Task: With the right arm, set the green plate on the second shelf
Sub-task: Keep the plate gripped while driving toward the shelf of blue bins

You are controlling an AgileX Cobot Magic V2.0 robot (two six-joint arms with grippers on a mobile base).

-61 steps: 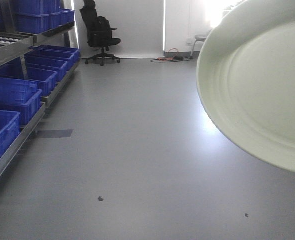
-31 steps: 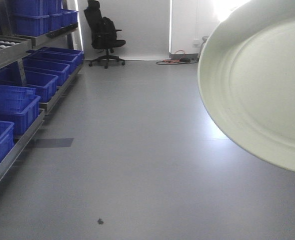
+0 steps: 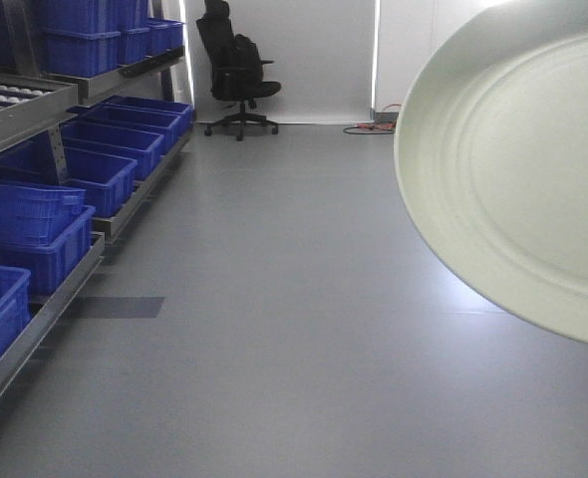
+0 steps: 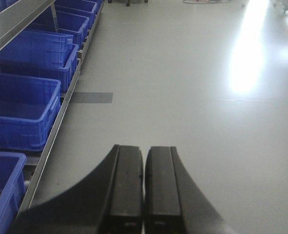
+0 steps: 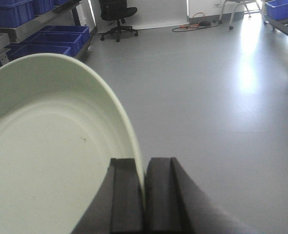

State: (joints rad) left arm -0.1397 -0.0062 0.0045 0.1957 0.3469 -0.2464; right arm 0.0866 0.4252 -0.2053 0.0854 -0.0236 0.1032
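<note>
The pale green plate [image 3: 518,169] hangs tilted in the air and fills the right side of the front view, its ringed inside facing the camera. In the right wrist view the same green plate [image 5: 51,156] takes up the left half, and my right gripper [image 5: 144,187] is shut on its rim, one finger inside and one outside. My left gripper [image 4: 144,187] is shut with nothing in it, low above the grey floor. The shelf rack [image 3: 35,95] stands along the left wall; which level is the second shelf I cannot tell.
Blue bins [image 3: 75,179] line the rack's levels on the left, also in the left wrist view as blue bins [image 4: 22,107]. A black office chair [image 3: 236,75] stands at the far wall with cables on the floor beside it. Grey floor [image 3: 274,299] stretches ahead.
The view has swung left and moved forward: the rack, bins and chair shifted right in the front view. The plate stays in the same place in the frame.
</note>
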